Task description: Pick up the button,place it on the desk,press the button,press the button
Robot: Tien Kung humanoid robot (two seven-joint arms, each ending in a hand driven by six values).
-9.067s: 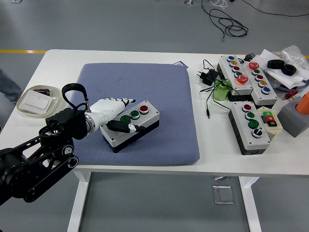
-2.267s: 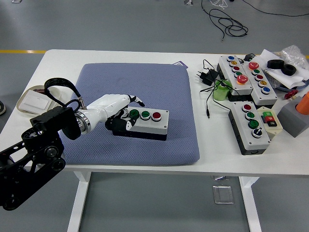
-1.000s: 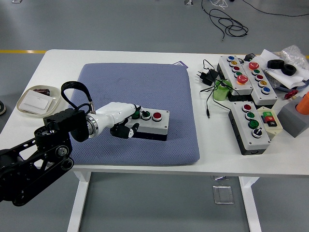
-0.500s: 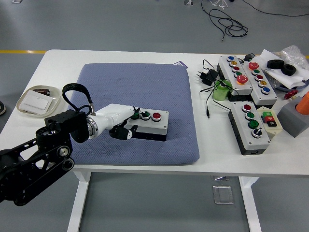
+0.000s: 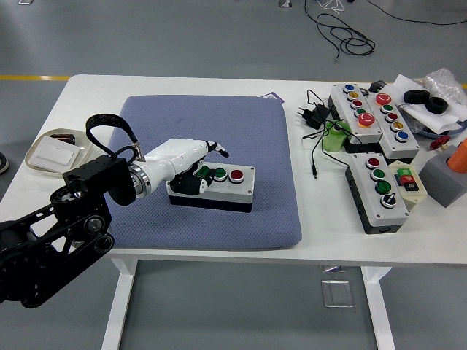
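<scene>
Grey floor with a yellow line surrounds a white rectangular table (image 5: 182, 84), and loose black cables (image 5: 343, 33) lie on the floor beyond its far edge. At the table's left end sits a shallow cream dish (image 5: 49, 152) holding a white card. Next to it, a blue-grey quilted fabric pad (image 5: 219, 138) covers the middle of the table.

From the lower left, the robot's black left arm (image 5: 55, 233) reaches in over the pad, ending in a white five-fingered left hand (image 5: 186, 162). That hand rests over the left end of a grey three-button control box with a black base (image 5: 215, 188), which lies flat on the pad's near half. One finger (image 5: 216, 149) points out past the box's far edge, while the others curl down over the box's left end near its two green buttons (image 5: 211, 174); whether they actually clasp the box cannot be told. A red button (image 5: 236, 175) on the box's right part is uncovered.

Further right, on bare tabletop, lie a black plug adapter with cord (image 5: 314, 115), a small green cup-like object (image 5: 333, 138), a long grey multi-button panel (image 5: 372, 113), and a shorter grey button box (image 5: 383, 191). An orange object (image 5: 458, 154) stands on a grey block at the right edge.
</scene>
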